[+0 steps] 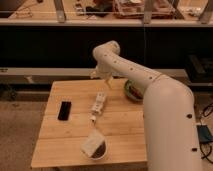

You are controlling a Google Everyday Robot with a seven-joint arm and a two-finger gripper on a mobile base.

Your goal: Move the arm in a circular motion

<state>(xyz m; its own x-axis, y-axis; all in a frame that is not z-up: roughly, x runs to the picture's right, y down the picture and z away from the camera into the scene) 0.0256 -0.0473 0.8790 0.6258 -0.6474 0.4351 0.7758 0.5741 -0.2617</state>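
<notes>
Here, your arm (140, 82) reaches over the table's (65, 145) far edge, gripper (100, 75) hanging above it, holding nothing; its fingers are open. Nothing shows how much of the circle remains, so judge it unfinished.

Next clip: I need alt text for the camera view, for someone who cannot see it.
A thick white tubular robot arm bends over the far edge of a pale wooden slatted table, its gripper hanging near that edge. On the table lie a flat black rectangular device, a small white power strip, a white bowl holding something pale and a partly hidden greenish bowl.
</notes>
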